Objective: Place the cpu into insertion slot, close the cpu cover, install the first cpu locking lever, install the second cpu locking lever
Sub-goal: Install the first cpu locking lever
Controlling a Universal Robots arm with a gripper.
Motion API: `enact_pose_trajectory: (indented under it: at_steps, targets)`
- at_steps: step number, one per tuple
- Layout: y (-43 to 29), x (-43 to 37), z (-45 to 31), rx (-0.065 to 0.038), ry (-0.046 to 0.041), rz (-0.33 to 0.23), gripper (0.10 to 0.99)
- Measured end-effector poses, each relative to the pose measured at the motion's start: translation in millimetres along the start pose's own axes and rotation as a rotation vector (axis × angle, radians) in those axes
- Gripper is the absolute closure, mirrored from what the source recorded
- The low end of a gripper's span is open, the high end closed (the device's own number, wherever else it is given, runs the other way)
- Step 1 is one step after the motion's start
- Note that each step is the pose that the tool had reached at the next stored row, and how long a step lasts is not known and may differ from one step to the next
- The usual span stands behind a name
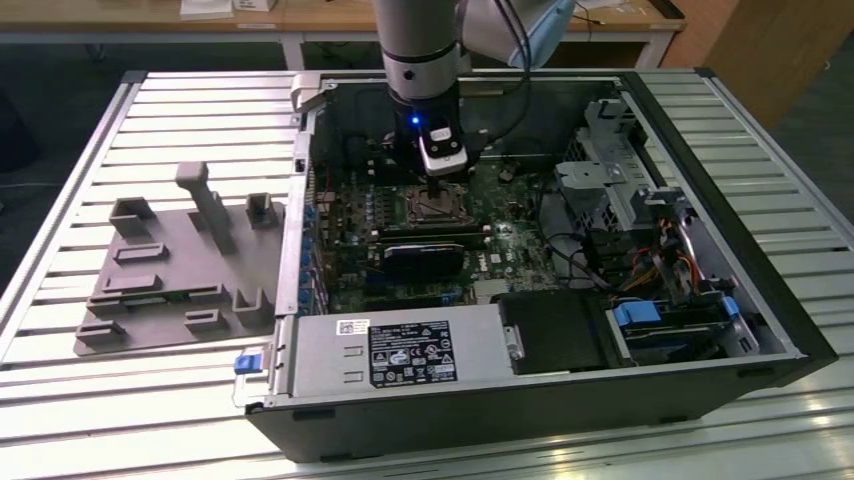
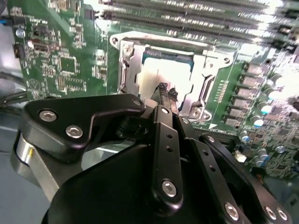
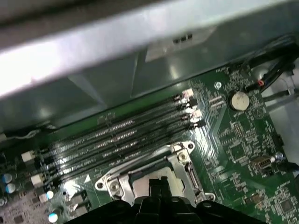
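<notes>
The gripper (image 2: 168, 94) hangs with its fingertips drawn together, almost touching, holding nothing, directly above the cpu (image 2: 169, 74). The chip lies flat in the insertion slot (image 2: 140, 70) just beneath them, framed by the cpu cover (image 2: 208, 77). I judge it light, rigid, slick-topped and fragile underneath, best taken by opposite edges. Beyond run the memory slots (image 3: 117, 135).
</notes>
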State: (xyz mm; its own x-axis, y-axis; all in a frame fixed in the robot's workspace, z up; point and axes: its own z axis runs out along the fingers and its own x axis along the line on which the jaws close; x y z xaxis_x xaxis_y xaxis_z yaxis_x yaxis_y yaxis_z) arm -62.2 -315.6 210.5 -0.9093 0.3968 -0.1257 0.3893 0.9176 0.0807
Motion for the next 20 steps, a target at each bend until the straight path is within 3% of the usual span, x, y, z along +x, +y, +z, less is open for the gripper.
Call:
enact_pose_trajectory:
  at_steps: [9, 16, 20]
  targets:
    - [-11.1, -4.8, -0.1, 0.016, 0.0124, 0.002, 0.98]
    - [-12.4, -5.4, -0.2, 0.02, 0.0109, 0.003, 0.98]
    - [-12.2, -5.7, -2.6, 0.032, 0.0057, 0.0, 0.98]
